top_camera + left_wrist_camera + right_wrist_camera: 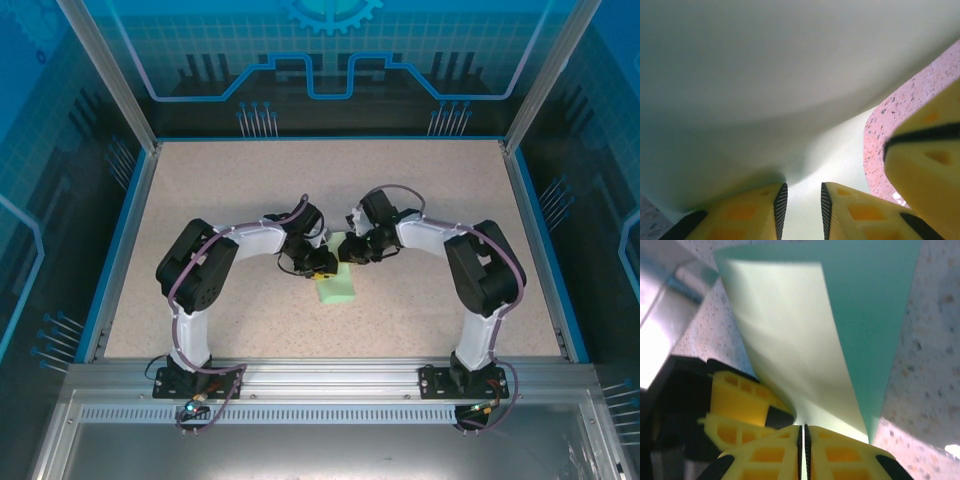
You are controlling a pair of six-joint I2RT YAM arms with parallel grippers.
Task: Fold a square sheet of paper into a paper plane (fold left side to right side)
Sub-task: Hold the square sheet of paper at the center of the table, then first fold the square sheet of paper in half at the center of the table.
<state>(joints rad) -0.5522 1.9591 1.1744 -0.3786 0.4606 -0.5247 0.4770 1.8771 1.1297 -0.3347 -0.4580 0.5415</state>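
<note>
Currently paper point(337, 288) lies at table point(200, 200) centre, one flap curled up, seemingly mid left-to-right fold; right gripper point(803, 432) at its 1 o'clock pinches an edge, left gripper point(801, 200) at 9 o'clock sits on the sheet, jaws narrowly apart; next needs edges matched, then creasing.

paper point(338, 288): we count one sheet
arms: we count two, left arm point(200, 268) and right arm point(482, 265)
pincers: we count two, left pincer point(802, 210) and right pincer point(803, 452)
surface point(300, 180): we count one

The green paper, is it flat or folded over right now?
Curled over, partway folded, not creased flat: in the right wrist view the sheet bends up in a curve from the shut right gripper.
</note>
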